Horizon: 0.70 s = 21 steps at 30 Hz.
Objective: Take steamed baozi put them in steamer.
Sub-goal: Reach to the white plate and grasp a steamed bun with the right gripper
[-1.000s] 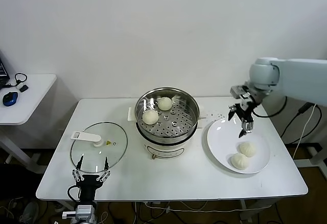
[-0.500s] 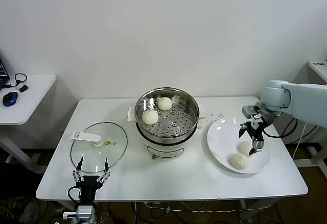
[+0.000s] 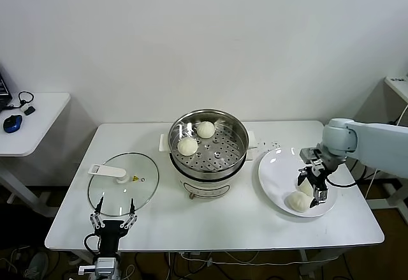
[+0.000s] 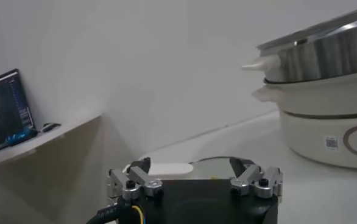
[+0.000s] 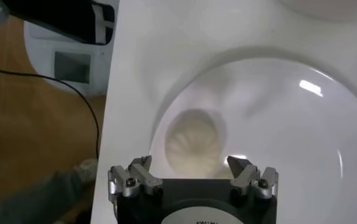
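Head view: right gripper (image 3: 313, 185), jaws spread, having dropped from above the plate (image 3: 274, 178), is now straddling a steamed baozi (image 3: 306, 186); grasp likely next. Two buns are sitting in the steamer (image 3: 208, 145). Left gripper (image 3: 113, 219), released, parked beside the glass lid (image 3: 123, 183).

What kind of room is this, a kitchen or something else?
Probably a lab or office set up as a test kitchen, not a real one. A plain white table against a bare wall holds a steamer, a glass lid and a plate of baozi, while a side desk carries a computer mouse.
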Tool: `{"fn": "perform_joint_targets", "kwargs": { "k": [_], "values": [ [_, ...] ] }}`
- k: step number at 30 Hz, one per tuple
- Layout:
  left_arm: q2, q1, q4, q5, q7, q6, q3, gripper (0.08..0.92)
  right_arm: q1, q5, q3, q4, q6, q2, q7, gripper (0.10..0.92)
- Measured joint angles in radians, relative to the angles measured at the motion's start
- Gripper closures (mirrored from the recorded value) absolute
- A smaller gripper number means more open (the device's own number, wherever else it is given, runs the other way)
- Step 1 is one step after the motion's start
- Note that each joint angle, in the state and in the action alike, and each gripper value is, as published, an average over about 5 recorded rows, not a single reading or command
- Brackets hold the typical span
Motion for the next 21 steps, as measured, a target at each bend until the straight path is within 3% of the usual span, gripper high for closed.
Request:
{"fn": "perform_joint_targets", "kwargs": {
  "k": [21],
  "values": [
    [0.0,-0.004,0.011,0.0,-0.002,-0.003,-0.001,0.177,-0.127,-0.043,0.11,-0.072,0.009,0.017,0.005,0.203]
  ]
}}
